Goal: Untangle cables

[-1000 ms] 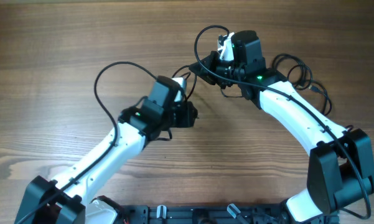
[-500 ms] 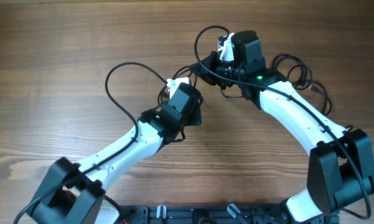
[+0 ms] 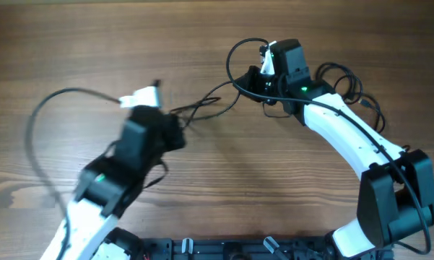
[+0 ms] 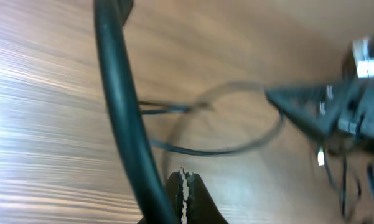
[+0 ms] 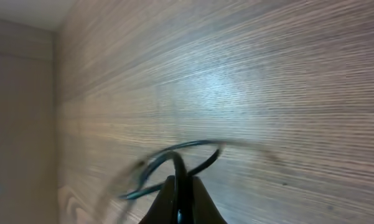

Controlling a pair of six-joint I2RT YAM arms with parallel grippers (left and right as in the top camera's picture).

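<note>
untangle: partway | left end effector [image 4: 184, 190] jaws together, seemingly pinching cables [image 3: 206, 107] (contact blurred) | right end effector [image 5: 179, 190] clamped on same strands, far centre of bench [image 3: 94, 43] | loops strung between both, not yet separated | coil [image 3: 348, 81] lies apart, far right

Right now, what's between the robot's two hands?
Thin black cables stretch from the left hand to the right hand, over bare table. The overhead view shows it.
</note>
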